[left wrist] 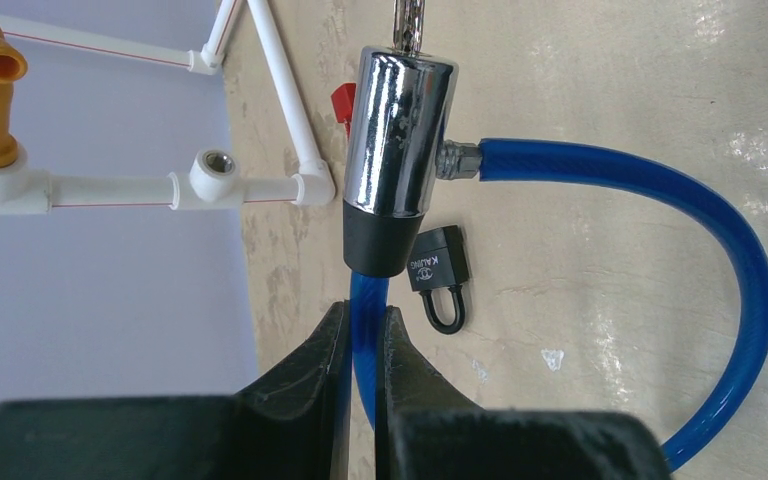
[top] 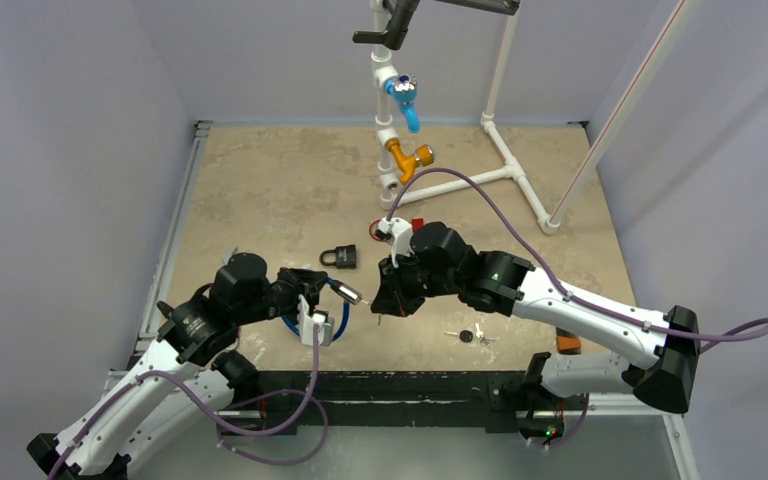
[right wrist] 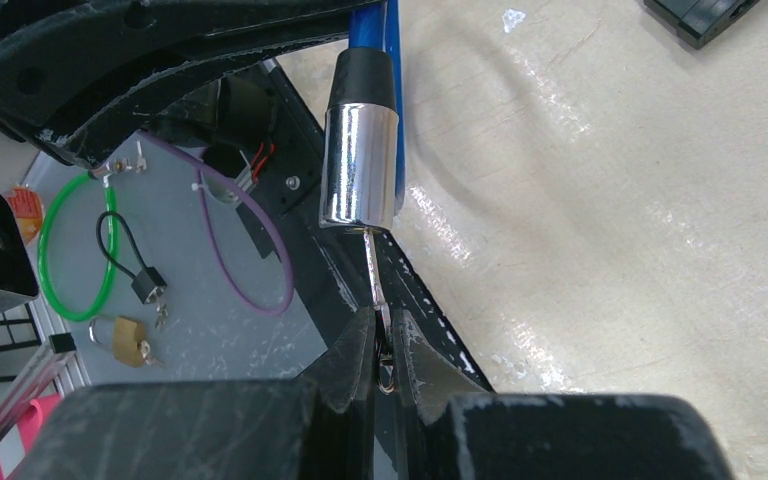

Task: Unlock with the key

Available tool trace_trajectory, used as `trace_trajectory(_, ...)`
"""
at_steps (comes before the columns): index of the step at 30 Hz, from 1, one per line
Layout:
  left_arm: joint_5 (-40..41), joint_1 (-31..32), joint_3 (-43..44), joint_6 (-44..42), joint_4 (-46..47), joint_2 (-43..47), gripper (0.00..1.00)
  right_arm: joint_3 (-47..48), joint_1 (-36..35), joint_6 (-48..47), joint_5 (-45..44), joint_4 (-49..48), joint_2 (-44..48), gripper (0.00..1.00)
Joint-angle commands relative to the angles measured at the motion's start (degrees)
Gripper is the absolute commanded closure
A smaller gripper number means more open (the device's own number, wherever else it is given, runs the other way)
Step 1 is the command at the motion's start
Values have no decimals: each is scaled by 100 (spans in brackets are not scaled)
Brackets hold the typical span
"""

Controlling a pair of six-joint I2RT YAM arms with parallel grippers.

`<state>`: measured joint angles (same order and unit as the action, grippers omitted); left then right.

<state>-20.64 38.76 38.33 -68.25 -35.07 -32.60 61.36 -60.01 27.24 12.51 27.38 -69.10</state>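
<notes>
**Beige tabletop: key presented to the cable lock**

Beige stone-patterned tabletop (top: 260,180), enclosed by pale walls, carries the scene.

Right gripper (right wrist: 385,325): jaws pressed together, pinching the bow of a small silver key (right wrist: 372,262). At 12 o'clock from these fingertips in the right wrist view, the blade meets the end face of a polished chrome lock cylinder (right wrist: 362,165) with a black collar. Part of the blade shows outside the cylinder, so the depth of insertion cannot be read.

Left gripper (left wrist: 365,320): jaws closed on the blue plastic-sheathed cable (left wrist: 610,168) just beneath the black collar. This holds the cylinder off the surface, at 12 o'clock from the fingertips in the left wrist view. The cable loops away toward 3 o'clock and returns to a metal ferrule seated in the cylinder's side.

Outward, top view: a small black padlock (top: 340,257) lies on the table at 12 o'clock from the cylinder, apart from it. A bunch of loose keys (top: 470,336) lies at 4 o'clock. A white plastic pipe frame (top: 505,170) stands at 1 o'clock, toward the far edge.

Progress, as judged: key and lock are each held and aligned, and the blade appears to have entered the keyway. Left to do are any further seating, the turn of the key, and the release of the ferrule, which sits home in the cylinder.
</notes>
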Motion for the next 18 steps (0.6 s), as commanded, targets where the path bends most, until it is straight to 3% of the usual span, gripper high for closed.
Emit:
trace_trajectory(1,-260,65,140,-48,278,61,100,-70,-11,-44,-198,-306,126,100)
trace_trajectory(18,-212,168,178,84,342,66,100,-279,-11,76,-56,-602,99,100)
